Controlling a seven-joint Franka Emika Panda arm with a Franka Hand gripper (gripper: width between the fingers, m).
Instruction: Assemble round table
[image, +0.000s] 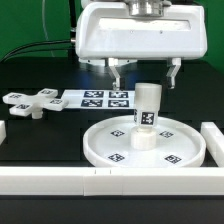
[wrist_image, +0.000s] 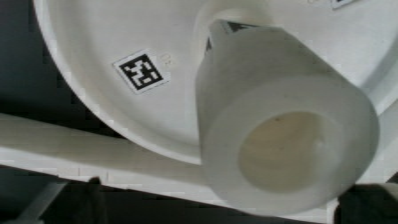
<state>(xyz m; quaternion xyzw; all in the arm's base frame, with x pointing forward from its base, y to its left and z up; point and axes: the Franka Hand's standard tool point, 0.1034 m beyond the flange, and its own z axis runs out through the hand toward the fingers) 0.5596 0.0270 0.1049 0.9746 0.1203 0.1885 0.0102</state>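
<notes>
In the exterior view the gripper (image: 146, 81) hangs above the round disc (image: 110, 140), its two fingers (image: 117, 74) spread wide and holding nothing. The post (image: 147, 108) stands upright near the middle of the disc, and its top is just under the gap between the fingers; they do not touch it. The cross-shaped foot (image: 30, 103) stands on its short stub on the black table (image: 60, 130), well apart from the disc, toward the exterior view's left. Between the foot and the post lies the marker board (image: 105, 98). A white border bar (image: 60, 180) runs along the front edge.

The wrist view gives what the other camera cannot – the post (wrist_image: 294, 140) seen from above, with a round hollow in its upper end. Beside it is the disc (wrist_image: 107, 40) with one square tag (wrist_image: 143, 70), and past the rim a border bar (wrist_image: 71, 140). The foot and the marker board do not appear there, but the fingertips show at the bottom corners, spread apart.
</notes>
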